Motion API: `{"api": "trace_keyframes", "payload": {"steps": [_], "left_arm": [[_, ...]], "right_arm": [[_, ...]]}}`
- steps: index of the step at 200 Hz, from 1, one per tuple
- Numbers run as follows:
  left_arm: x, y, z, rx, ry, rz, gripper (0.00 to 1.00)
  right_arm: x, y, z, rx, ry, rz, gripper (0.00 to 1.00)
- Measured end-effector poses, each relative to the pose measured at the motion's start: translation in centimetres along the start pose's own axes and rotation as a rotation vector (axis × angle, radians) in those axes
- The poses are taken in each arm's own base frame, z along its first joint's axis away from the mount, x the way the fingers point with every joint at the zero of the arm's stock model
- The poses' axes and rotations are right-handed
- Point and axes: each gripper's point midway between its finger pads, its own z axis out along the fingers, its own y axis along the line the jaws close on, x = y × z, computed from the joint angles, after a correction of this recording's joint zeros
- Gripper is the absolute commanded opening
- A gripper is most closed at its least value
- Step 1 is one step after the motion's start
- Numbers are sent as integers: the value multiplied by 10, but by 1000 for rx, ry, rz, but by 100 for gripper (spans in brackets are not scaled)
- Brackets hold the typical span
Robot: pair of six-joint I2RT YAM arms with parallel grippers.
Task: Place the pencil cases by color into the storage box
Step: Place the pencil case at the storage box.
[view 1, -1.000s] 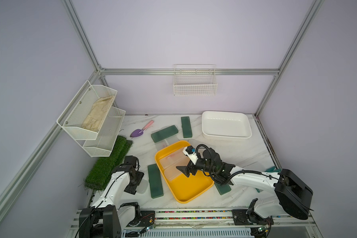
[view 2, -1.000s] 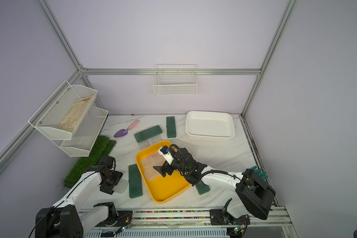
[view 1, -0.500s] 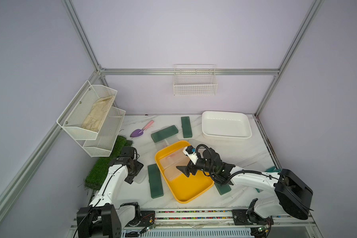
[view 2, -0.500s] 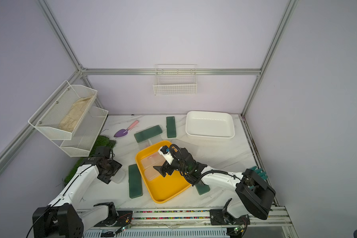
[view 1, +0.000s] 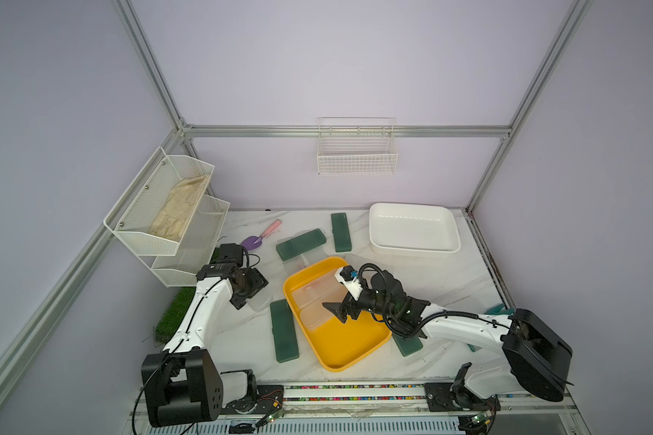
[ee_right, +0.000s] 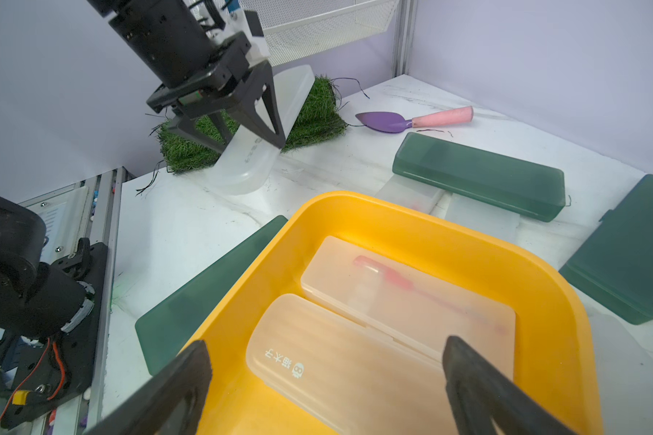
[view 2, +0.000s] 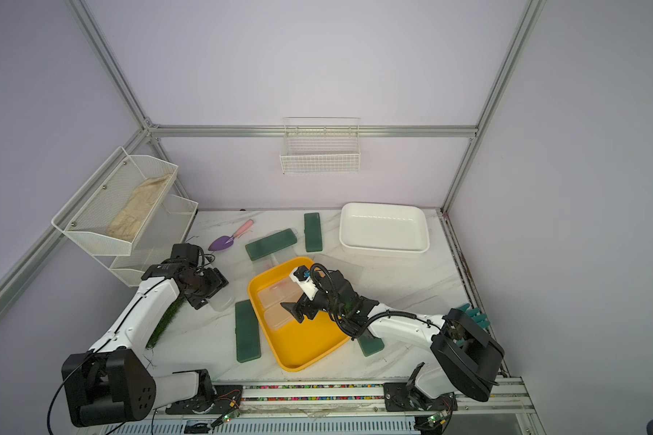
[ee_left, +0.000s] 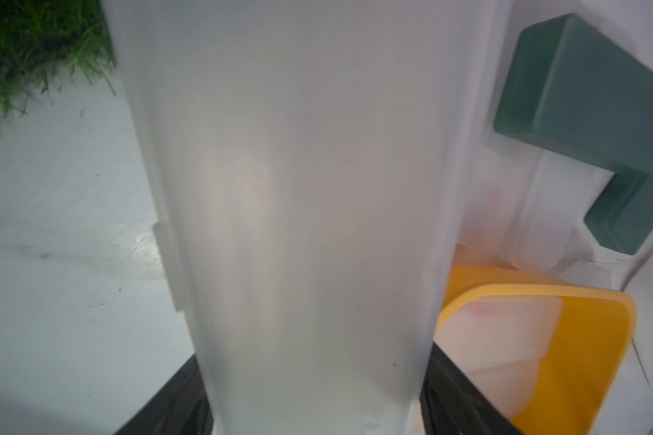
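My left gripper (ee_right: 251, 146) is clamped on a clear case (ee_right: 242, 169); my right gripper (view 1: 334, 312) is wide open and empty.
I hold the case tilted beside the grass (ee_right: 317, 113). My right jaws hang over the yellow box (view 1: 340, 339), where two clear cases (ee_right: 411, 293) lie side by side. Four green cases (view 1: 284, 331) lie on the table (view 1: 430, 286) around it.
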Motion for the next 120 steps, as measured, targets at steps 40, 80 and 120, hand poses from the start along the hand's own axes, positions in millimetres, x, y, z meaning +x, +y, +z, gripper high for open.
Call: {"api": "trace_keyframes", "payload": {"steps": [40,80,120], "left_arm": [[-14,-25,-14,56,-36,135,74],[-15,-59,-22,90,-59,302,74],[8,-105,-24,131,-52,528,74]], "right_arm": [[1,-5,0,32,3,17,97],[2,-16,-1,92,7,61,97],[4,-44,-6,182,10,155,97]]}}
